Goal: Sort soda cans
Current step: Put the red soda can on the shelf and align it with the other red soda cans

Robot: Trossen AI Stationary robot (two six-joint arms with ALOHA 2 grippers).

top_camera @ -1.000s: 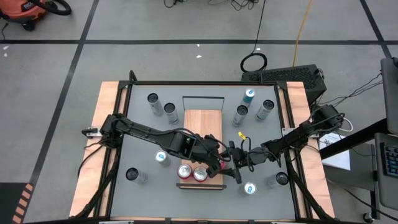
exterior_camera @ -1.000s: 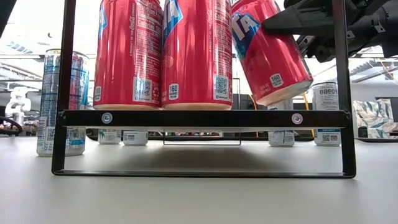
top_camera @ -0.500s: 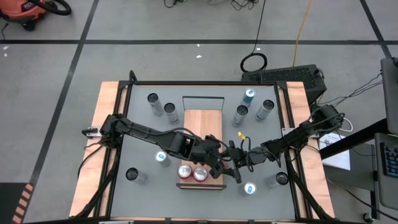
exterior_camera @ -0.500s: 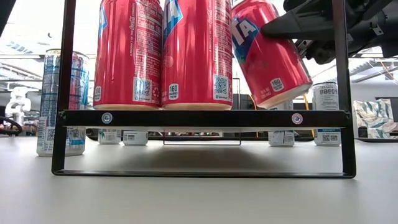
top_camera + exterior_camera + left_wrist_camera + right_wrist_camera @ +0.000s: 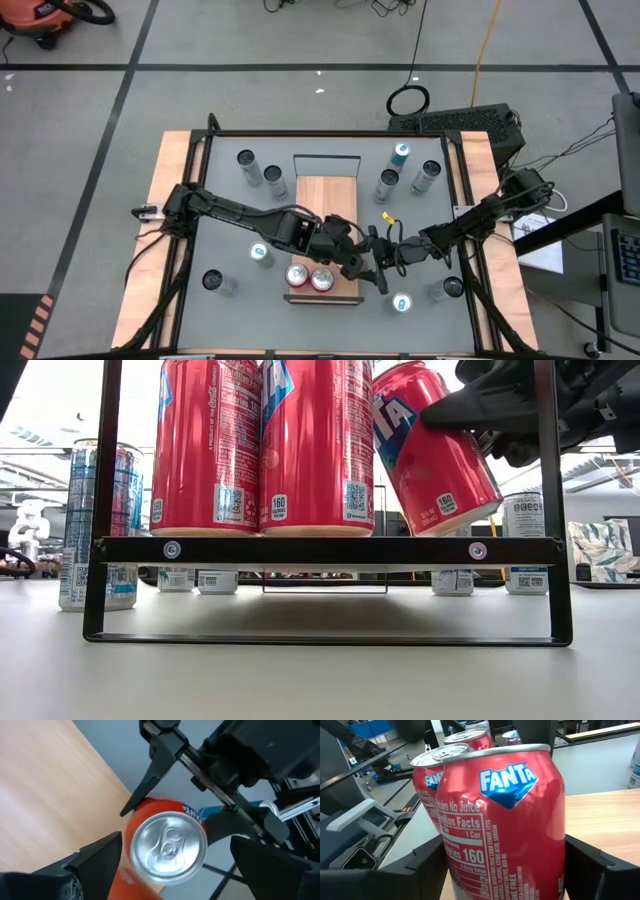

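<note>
right gripper (image 5: 470,410) clamps the tilted third red can (image 5: 435,455), probably joining two reds (image 5: 265,445); left gripper (image 5: 172,852) hangs wide above.

Two red Fanta cans (image 5: 265,445) stand upright, touching, on the wooden board. A third red can (image 5: 435,450) is tilted at their 3 o'clock. Silver-grey cans (image 5: 258,167) and blue cans (image 5: 400,154) stand around, from 10 to 5 o'clock.
</note>
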